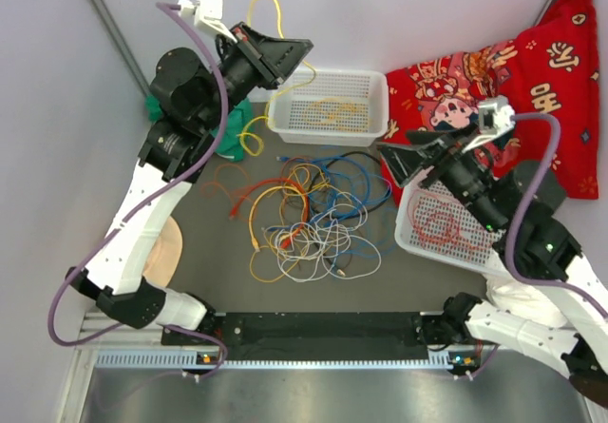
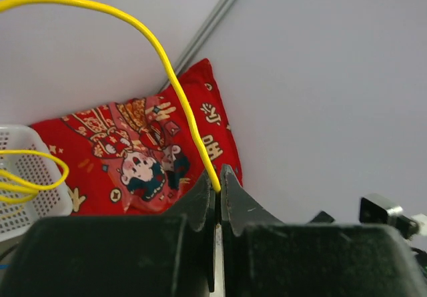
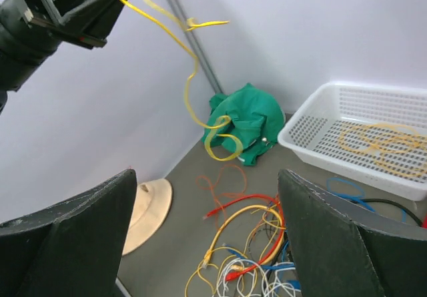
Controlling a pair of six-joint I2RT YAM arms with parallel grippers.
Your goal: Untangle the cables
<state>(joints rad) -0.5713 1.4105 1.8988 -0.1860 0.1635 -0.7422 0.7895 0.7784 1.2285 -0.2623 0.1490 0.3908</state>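
The cables (image 1: 304,219) lie tangled on the dark table in yellow, red, orange, blue and white loops, also seen in the right wrist view (image 3: 260,250). My left gripper (image 1: 299,54) is raised at the back left. It (image 2: 218,180) is shut on a yellow cable (image 2: 167,63), which arcs up and then hangs down (image 1: 252,138) toward the table. My right gripper (image 1: 399,162) hovers to the right of the pile. Its jaws (image 3: 208,177) stand wide open with nothing between them.
A white basket (image 1: 328,136) at the back holds a yellow cable. A second white basket (image 1: 408,238) on the right holds a red one. A green cloth (image 1: 233,124), a tan hat (image 1: 163,252) and a red cushion (image 1: 513,71) lie around the edges.
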